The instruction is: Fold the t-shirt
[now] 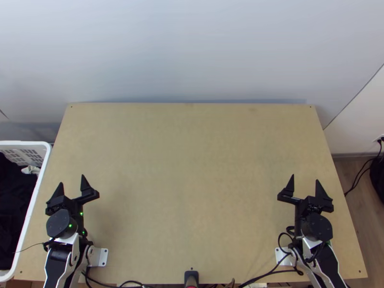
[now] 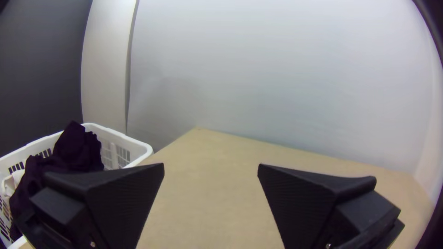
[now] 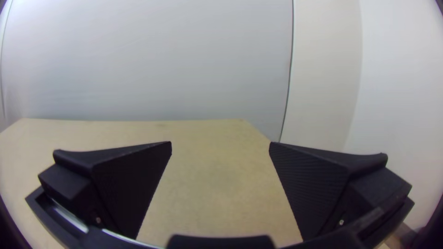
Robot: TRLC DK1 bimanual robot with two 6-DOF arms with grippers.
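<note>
near the near left corner of the wide, light wooden bench (image 1: pixel 192 182), the black, two-fingered left hand (image 1: pixel 72 179), held open with a wide gap between its fingertips. near the near right corner, the black, two-fingered right hand (image 1: pixel 305 178), likewise spread wide, with bare wood between its fingers in the right wrist view. well apart from each other, both pointing toward the bench's far edge. just beside the bench's left edge, a white plastic laundry basket (image 1: pixel 29 143) with slotted walls. inside it, very dark, soft cloth (image 1: pixel 12 201), bunched, rising in a peak about as high as the rim in the left wrist view. tucked in beside it, a small pale cloth (image 1: pixel 31 170). cannot tell whether either is the t-shirt. beyond the bench's far edge, a smooth pale wall (image 1: pixel 192 53).
</note>
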